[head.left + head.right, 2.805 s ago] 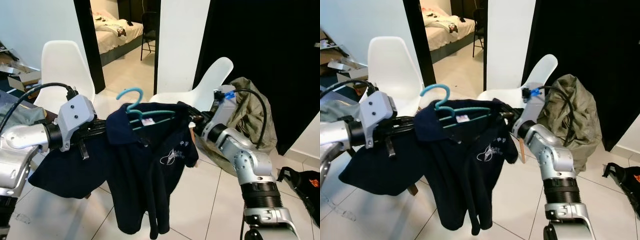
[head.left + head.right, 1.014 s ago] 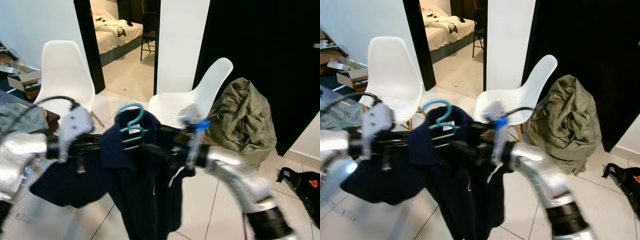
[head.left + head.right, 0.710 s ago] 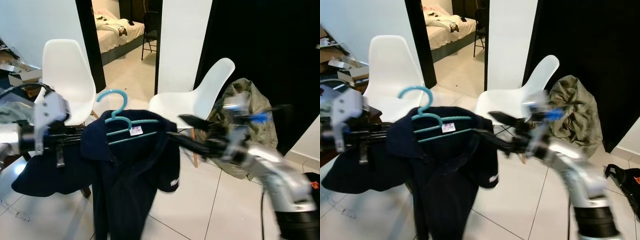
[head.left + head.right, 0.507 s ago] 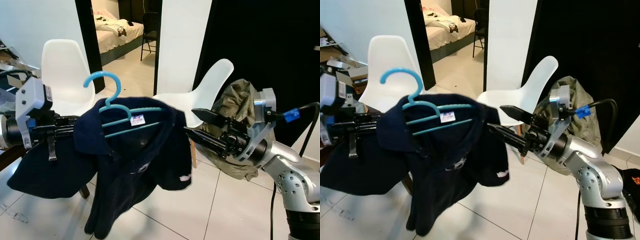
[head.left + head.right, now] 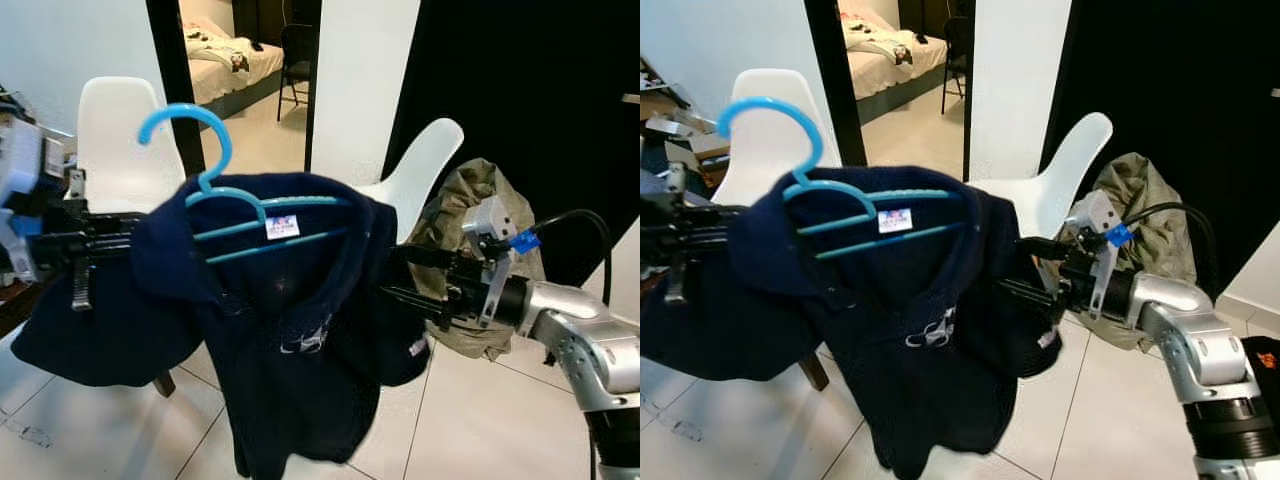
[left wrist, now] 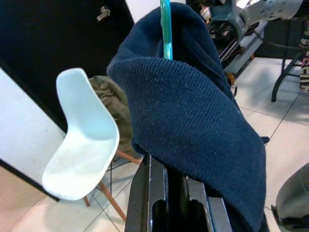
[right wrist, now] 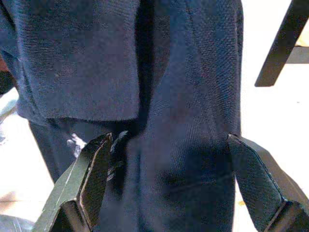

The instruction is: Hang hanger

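Note:
A light blue hanger [image 5: 205, 160] carries a navy polo shirt [image 5: 300, 330] and is held up in the air in front of me, its hook pointing up. My left gripper [image 5: 95, 242] is shut on the shirt-covered left end of the hanger; in the left wrist view the knit shoulder [image 6: 193, 111] drapes over the black fingers [image 6: 157, 198]. My right gripper [image 5: 392, 272] is open beside the shirt's right sleeve, fingers pointing into the cloth. In the right wrist view both fingertips [image 7: 94, 174] stand wide apart with navy fabric [image 7: 183, 96] ahead.
Two white shell chairs [image 5: 115, 140] [image 5: 425, 165] stand behind the shirt, the right one beside an olive jacket heap [image 5: 470, 200]. An open doorway [image 5: 250, 60] leads to a bedroom. A black wall [image 5: 530, 100] fills the right. A dark bag [image 5: 1265, 365] lies on the tiled floor.
My right gripper let go of the shirt's right shoulder, swung away, and now hovers open beside the sleeve. The left arm lifted the hanger higher.

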Motion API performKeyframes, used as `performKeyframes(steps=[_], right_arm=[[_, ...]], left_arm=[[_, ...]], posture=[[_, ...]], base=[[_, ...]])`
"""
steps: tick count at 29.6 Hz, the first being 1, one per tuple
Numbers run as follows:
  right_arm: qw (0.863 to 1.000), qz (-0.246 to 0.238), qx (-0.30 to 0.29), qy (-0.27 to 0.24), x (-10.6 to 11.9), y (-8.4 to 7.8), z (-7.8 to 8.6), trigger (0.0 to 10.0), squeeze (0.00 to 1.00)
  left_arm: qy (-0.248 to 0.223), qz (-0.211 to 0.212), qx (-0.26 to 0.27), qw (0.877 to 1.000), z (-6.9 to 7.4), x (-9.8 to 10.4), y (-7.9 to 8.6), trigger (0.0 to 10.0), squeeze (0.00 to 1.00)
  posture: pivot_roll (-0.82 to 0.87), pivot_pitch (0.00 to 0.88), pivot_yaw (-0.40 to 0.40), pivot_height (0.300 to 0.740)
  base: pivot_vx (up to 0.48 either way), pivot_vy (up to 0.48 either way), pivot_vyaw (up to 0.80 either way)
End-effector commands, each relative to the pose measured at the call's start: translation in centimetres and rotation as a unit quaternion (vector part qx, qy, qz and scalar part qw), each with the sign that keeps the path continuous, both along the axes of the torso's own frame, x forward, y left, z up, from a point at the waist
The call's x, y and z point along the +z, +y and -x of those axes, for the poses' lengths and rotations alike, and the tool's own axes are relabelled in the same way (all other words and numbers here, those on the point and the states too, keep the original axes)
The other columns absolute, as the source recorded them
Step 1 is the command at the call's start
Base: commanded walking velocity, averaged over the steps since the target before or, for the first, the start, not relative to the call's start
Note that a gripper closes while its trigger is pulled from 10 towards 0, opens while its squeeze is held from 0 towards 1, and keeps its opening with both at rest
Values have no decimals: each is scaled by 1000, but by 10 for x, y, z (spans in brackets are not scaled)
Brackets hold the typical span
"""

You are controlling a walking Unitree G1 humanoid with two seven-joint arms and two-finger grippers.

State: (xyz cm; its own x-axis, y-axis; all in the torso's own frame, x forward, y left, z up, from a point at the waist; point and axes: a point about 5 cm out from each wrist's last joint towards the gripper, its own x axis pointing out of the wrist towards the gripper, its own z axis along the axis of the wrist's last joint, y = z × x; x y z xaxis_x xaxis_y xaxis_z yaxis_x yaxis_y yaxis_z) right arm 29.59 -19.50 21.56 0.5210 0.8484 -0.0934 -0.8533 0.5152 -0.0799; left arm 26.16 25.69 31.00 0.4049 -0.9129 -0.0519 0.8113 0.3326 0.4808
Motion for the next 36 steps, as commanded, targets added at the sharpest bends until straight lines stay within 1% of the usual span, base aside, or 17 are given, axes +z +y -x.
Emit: performKeyframes(steps=[1,4,8,14,16,18,20,21,23,25,26,27,32,33,34,35,36], right_arm=[[1000,11,-2,-9,4,-4,-1,10000,0],[1000,13,-3,-12,6,-6,-1,10000,0],[999,3,-15,-37,16,-16,-3,10000,0],[999,-6,-24,-49,21,-22,-3,10000,0],[999,-9,-3,-50,22,-19,0,10000,0],[999,-9,-3,-50,22,-19,0,10000,0],[998,-15,12,-52,23,-15,1,10000,0],[998,-25,41,-51,25,-8,5,10000,0],[998,-25,41,-51,25,-8,5,10000,0],[994,-19,104,-39,20,11,12,10000,0],[994,-19,104,-39,20,11,12,10000,0],[992,-15,120,-34,18,16,14,10000,0],[991,-11,130,-32,16,20,14,10000,0],[990,-8,140,-32,15,24,15,10000,0],[990,-8,140,-32,15,24,15,10000,0],[988,-2,153,-30,14,30,16,10000,0],[988,-2,153,-30,14,30,16,10000,0]], left_arm=[[-15,-5,-5,1000,4,12,3,10000,0],[-15,-10,-6,1000,3,13,3,10000,0],[-6,-36,1,999,0,12,7,10000,0],[2,-51,-9,999,0,11,6,10000,0],[9,-59,-22,998,1,10,3,10000,0],[9,-59,-22,998,1,10,3,10000,0],[13,-61,-30,998,1,9,1,10000,0],[18,-64,-40,997,1,8,-2,10000,0],[18,-64,-40,997,1,8,-2,10000,0],[29,-72,-65,995,1,5,-10,10000,0],[29,-72,-65,995,1,5,-10,10000,0],[32,-75,-74,994,1,4,-13,10000,0],[34,-77,-82,993,1,4,-16,10000,0],[36,-80,-93,992,0,2,-20,10000,0],[36,-80,-93,992,0,2,-20,10000,0],[38,-82,-104,990,0,1,-24,10000,0],[38,-82,-104,990,0,1,-24,10000,0]], posture=[[11,0,-62,740],[11,0,-60,740],[12,0,-54,740],[14,0,-49,740],[15,0,-43,740],[15,0,-43,740],[15,0,-43,740],[15,0,-41,740],[15,0,-41,740],[18,0,-41,740],[18,0,-41,740],[18,0,-41,740],[19,0,-40,740],[20,0,-41,740],[20,0,-41,740],[19,0,-41,740],[19,0,-41,740]], base=[[0,0,0],[0,0,0],[0,0,0],[0,0,0],[0,0,0],[0,0,0],[0,0,0],[0,0,0],[0,0,0],[0,0,0],[0,0,0],[0,0,0],[0,0,0],[0,0,0],[0,0,0],[0,0,0],[0,0,0]])
